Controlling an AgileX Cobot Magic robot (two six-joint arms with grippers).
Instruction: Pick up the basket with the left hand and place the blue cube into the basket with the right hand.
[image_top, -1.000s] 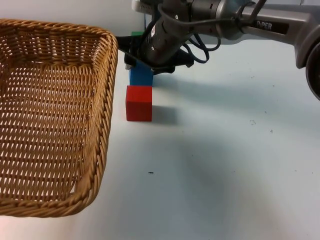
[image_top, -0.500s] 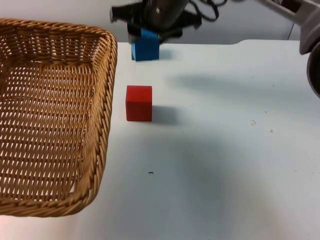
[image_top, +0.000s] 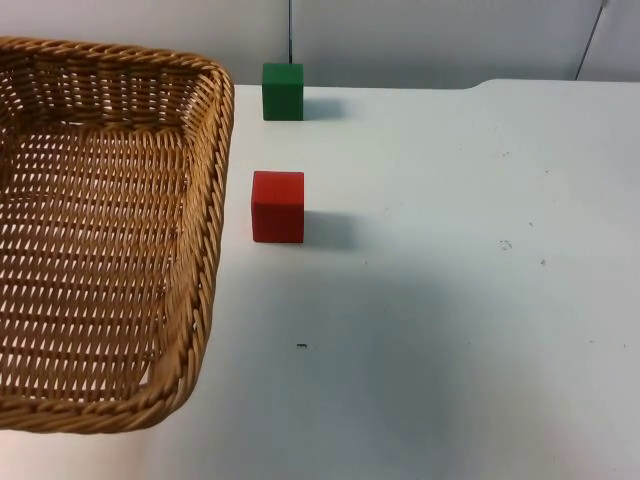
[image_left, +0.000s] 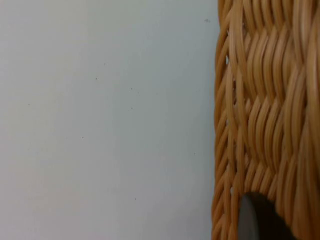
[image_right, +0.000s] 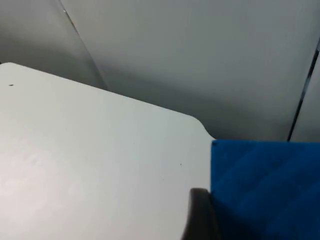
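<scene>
1. The white tabletop (image_top: 450, 300) carries the loose things and ends at the grey partition wall (image_top: 430, 40).
2. The wicker basket (image_top: 100, 240) sits at the left of the top view, its woven wall (image_left: 265, 110) close before the left tool (image_left: 255, 220). One black fingertip lies against the weave; whether that tool is pinching the rim I cannot tell.
3. The blue cube (image_right: 265, 190) is lifted clear of the tabletop, pinched in the right tool (image_right: 220, 220).
4. A red cube (image_top: 278, 206) sits just beside the basket, and a green cube (image_top: 283, 91) near the wall.
5. To do this step well, I judge the right arm should carry the cube over the basket's open middle, lower it inside the rim, then release.
</scene>
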